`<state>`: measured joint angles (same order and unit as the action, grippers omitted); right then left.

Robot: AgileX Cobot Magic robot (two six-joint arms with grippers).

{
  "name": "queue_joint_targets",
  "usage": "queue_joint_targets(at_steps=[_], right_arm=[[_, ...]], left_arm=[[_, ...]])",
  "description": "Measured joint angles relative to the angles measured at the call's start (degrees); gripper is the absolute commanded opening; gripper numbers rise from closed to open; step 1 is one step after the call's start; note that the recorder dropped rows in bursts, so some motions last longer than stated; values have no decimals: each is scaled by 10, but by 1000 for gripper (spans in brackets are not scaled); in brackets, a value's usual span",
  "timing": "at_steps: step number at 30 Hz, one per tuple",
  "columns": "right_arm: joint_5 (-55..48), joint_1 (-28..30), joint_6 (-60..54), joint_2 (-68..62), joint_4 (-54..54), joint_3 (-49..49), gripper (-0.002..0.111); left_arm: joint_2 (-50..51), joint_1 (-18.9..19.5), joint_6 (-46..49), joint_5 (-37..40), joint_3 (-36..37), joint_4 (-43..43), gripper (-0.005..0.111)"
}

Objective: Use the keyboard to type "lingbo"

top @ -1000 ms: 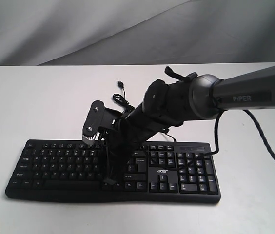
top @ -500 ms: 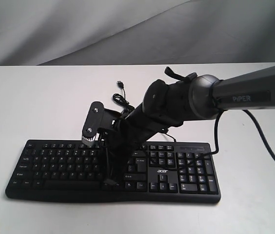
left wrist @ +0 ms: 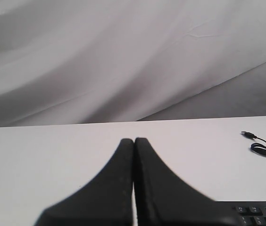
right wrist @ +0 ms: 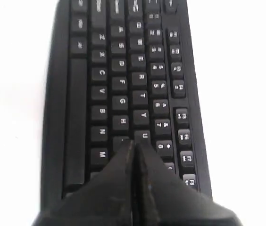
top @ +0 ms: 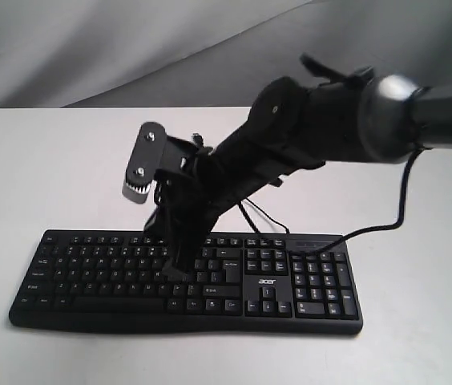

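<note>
The black keyboard (top: pixel 90 265) lies flat near the table's front, with its acer logo to the right. My right gripper (top: pixel 179 273) reaches across from the right and points down at the letter keys, fingers shut and empty. In the right wrist view its tips (right wrist: pixel 134 142) sit at the border of the J and U keys of the keyboard (right wrist: pixel 123 70); I cannot tell whether they touch. My left gripper (left wrist: pixel 134 140) is shut and empty over bare table, with a corner of the keyboard (left wrist: pixel 260 214) beside it. The exterior view does not show it.
The keyboard's thin USB cable (left wrist: pixel 265 148) lies coiled on the white table (top: pixel 50 160) behind the keyboard. The right arm (top: pixel 330 128) with its dangling cable (top: pixel 386 216) hangs over the number pad side. A grey cloth backdrop (top: pixel 210 48) closes the far side.
The right arm has lifted and swung back. Its shut tips have moved from the bottom key rows up to the middle letter rows.
</note>
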<state>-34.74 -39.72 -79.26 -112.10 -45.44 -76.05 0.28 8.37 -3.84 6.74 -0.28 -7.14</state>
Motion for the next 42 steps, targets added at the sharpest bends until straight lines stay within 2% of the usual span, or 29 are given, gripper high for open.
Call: queue_joint_targets(at_steps=[4,7,10,12,21,29,36,42], right_arm=[[-10,0,151,159,80,0,0],[3,0,200,274,90,8,0],[101,0,212,422,61,82,0],[147,0,212,475,51,125,0],[212,0,214,646,48,283,0],[234,0,217,751,30,303,0],[321,0,313,836,39,324,0],[327,7,463,893,138,391,0]], left_arm=[[0,0,0,0,0,0,0],[0,0,0,0,0,0,0],[0,0,0,0,0,0,0],[0,0,0,0,0,0,0],[0,0,0,0,0,0,0],[0,0,0,0,0,0,0],[0,0,0,0,0,0,0],[0,0,0,0,0,0,0]])
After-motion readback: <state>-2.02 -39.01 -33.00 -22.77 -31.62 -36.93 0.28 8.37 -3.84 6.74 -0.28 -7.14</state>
